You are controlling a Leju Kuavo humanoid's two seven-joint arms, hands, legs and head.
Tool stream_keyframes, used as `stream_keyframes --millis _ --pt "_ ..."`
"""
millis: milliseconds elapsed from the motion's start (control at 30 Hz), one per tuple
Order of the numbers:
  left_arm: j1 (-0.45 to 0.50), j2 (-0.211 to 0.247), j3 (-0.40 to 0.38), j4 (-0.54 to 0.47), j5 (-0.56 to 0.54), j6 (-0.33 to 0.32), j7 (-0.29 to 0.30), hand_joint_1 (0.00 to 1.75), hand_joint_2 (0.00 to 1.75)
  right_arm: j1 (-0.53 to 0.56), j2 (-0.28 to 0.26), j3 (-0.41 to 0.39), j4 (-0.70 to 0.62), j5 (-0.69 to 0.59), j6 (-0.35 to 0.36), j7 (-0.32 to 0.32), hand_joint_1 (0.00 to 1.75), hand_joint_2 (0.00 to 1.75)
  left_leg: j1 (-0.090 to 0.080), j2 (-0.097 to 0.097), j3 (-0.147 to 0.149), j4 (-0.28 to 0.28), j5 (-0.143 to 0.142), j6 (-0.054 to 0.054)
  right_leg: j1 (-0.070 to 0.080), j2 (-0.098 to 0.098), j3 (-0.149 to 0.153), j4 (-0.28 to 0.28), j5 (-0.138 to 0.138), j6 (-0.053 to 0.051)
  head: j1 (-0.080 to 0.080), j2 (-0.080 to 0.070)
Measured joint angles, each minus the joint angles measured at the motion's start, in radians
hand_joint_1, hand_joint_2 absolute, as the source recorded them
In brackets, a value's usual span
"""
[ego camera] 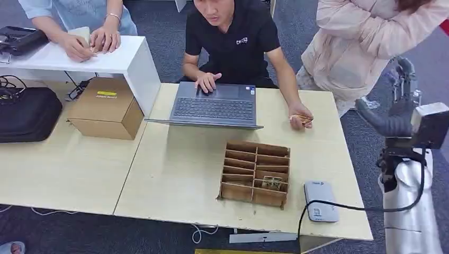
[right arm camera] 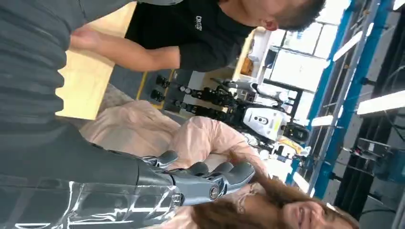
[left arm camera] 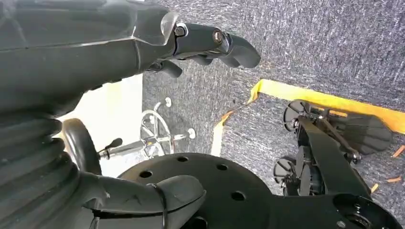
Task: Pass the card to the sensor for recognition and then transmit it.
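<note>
**Card handover: hands and card**

Right hand [ego camera: 403, 90]: raised off the table's [ego camera: 174, 174] right edge, fingers [right arm camera: 224, 174] slack, empty.
Left hand [left arm camera: 143, 52]: hanging over carpet, empty, loosely extended.
Card [ego camera: 303, 119]: in a person's hand [ego camera: 299, 116] near the table's far right edge; orientation unclear.
Sensor [ego camera: 320, 200]: near right corner.

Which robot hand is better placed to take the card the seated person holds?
Right, probably. The right robot hand is raised beside the table's right edge, nearest the card. The left robot hand hangs over the floor.
</note>
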Motion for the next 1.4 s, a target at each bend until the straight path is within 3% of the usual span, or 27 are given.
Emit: stream_keyframes --millis 133,267,400,467,600,700,733,800,1033,1067,1267,1400 --pt "0.002 -0.001 0.0 0.002 0.001 0.003 -0.002 0.0 1.75 0.184 0.0 -0.085 -0.156 0.065 0.012 0.0 0.0 1.75 0.0 -0.002 -0.001 0.0 0.0 0.0 0.0 -0.002 0.0 0.0 -0.001 0.0 0.0 0.0" --pt "0.001 -0.001 0.0 0.003 0.011 0.002 -0.005 0.0 1.75 0.355 0.005 -0.114 -0.282 0.24 -0.039 0.005 0.0 1.75 0.0 0.0 -0.001 -0.001 -0.001 0.0 0.0 -0.001 0.0 0.0 -0.001 0.0 0.0 0.0" --pt "0.0 -0.003 0.0 0.003 0.032 -0.003 -0.009 0.0 1.75 0.488 0.042 -0.082 -0.394 0.61 -0.148 0.114 0.0 1.75 0.0 0.0 -0.001 -0.002 -0.001 0.0 0.0 0.0 0.0 0.0 -0.002 0.0 0.0 0.0" --pt "0.0 -0.004 0.0 0.004 0.036 -0.003 -0.01 0.0 1.75 0.536 0.057 -0.061 -0.432 0.711 -0.175 0.16 0.0 1.75 0.0 0.001 -0.001 -0.002 -0.001 0.0 0.0 0.0 0.0 0.0 -0.002 -0.001 0.0 0.0" --pt "0.0 -0.006 0.0 0.005 0.046 -0.003 -0.009 0.0 1.75 0.615 0.069 -0.017 -0.499 0.977 -0.189 0.31 0.0 1.75 0.0 0.001 -0.001 -0.002 -0.001 0.0 0.0 0.0 0.0 0.0 -0.002 -0.001 0.0 0.0" --pt "0.0 -0.006 0.0 0.005 0.053 -0.003 -0.004 0.0 1.75 0.654 0.071 0.027 -0.538 1.098 -0.18 0.37 0.0 1.75 0.0 0.002 -0.001 -0.002 -0.001 0.0 0.0 0.0 0.0 0.0 -0.002 0.0 0.0 0.0" --pt "-0.001 -0.006 0.0 0.005 0.055 -0.003 -0.003 0.0 1.75 0.66 0.071 0.044 -0.547 1.126 -0.176 0.386 0.0 1.75 0.0 0.002 -0.001 -0.001 -0.001 0.0 0.0 0.001 0.0 0.0 -0.002 0.0 0.0 0.0" --pt "-0.001 -0.006 0.0 0.005 0.059 -0.003 -0.003 0.0 1.75 0.667 0.071 0.085 -0.561 1.17 -0.16 0.416 0.35 1.75 0.0 0.003 0.0 -0.001 -0.001 0.0 0.0 0.001 0.0 0.0 -0.002 0.0 0.0 0.0" --pt "-0.001 -0.006 0.0 0.005 0.068 -0.005 -0.003 0.0 1.75 0.66 0.071 0.213 -0.571 1.196 -0.134 0.461 0.17 1.75 0.0 0.003 0.0 -0.001 -0.001 0.0 0.0 0.001 0.001 0.001 -0.002 -0.001 0.0 0.0" --pt "-0.001 -0.006 0.0 0.005 0.069 -0.005 -0.003 0.0 1.75 0.656 0.07 0.229 -0.569 1.196 -0.131 0.464 0.26 1.75 0.0 0.003 0.0 -0.002 -0.001 0.0 0.0 0.001 0.001 0.001 -0.002 -0.001 0.0 0.0" --pt "-0.001 -0.006 0.0 0.005 0.064 -0.011 -0.003 0.0 1.75 0.586 0.068 0.339 -0.515 1.194 -0.11 0.483 0.19 1.75 0.0 0.003 0.0 -0.001 0.0 0.0 0.0 0.002 0.001 0.001 -0.002 -0.001 0.0 0.0" --pt "-0.001 -0.006 0.0 0.005 0.063 -0.016 -0.003 0.0 1.75 0.55 0.068 0.383 -0.463 1.193 -0.108 0.491 0.33 1.75 0.0 0.003 0.0 -0.001 0.0 0.0 0.0 0.001 0.001 0.001 -0.002 -0.001 0.0 0.0"
